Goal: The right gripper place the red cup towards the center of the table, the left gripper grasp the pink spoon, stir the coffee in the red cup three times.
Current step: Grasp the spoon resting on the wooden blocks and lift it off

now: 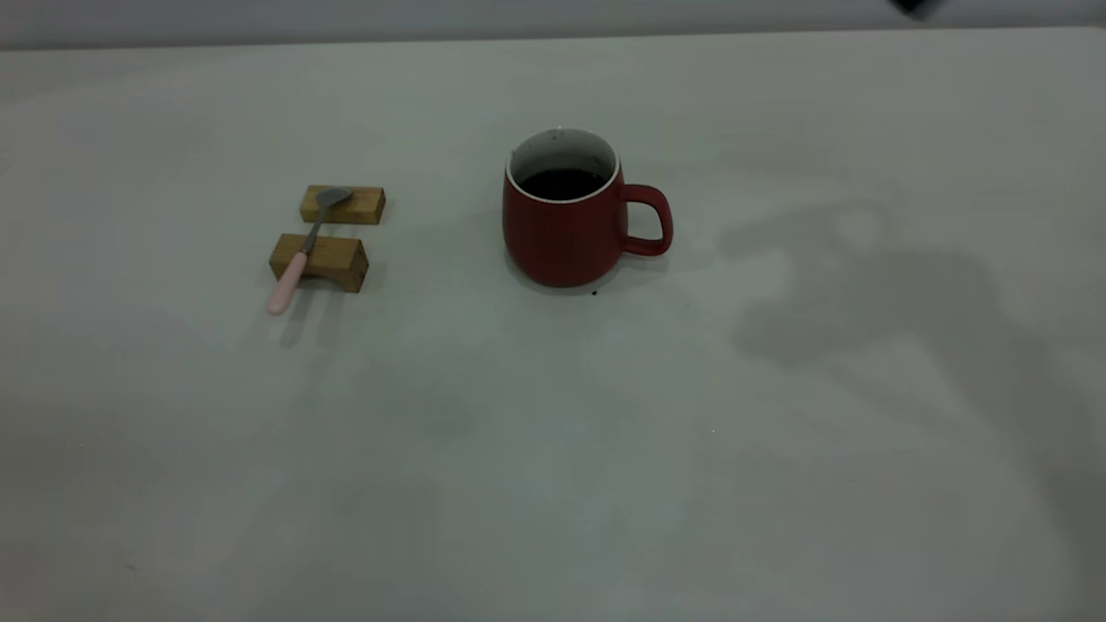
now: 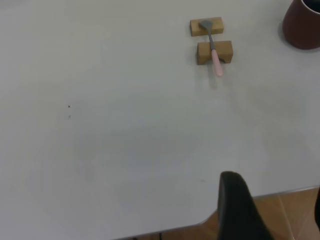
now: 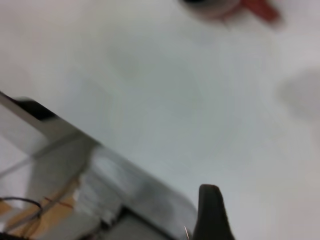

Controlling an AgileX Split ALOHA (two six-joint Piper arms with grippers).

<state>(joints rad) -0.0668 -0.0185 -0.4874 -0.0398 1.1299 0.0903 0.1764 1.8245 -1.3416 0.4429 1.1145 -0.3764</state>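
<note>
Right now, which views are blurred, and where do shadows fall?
Exterior view: sharp; a broad soft shadow lies on the table right of the cup. Left wrist view: clear, spoon and blocks well defined. Right wrist view: heavily blurred, cup smeared at the frame edge, faint shadow beside it.

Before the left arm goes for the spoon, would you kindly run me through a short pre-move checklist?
1. Cup near table centre, upright: ok.
2. Coffee in cup, not spilled: ok.
3. Spoon resting across two wooden blocks, pink handle overhanging the nearer one: ok.
4. Space between spoon and cup free of objects: ok.
5. Left pincer open for the grasp: ok, partly open, though only one finger shows fully.
6. Right pincer clear of the cup: ok; its wrist view shows the cup far off.
</note>
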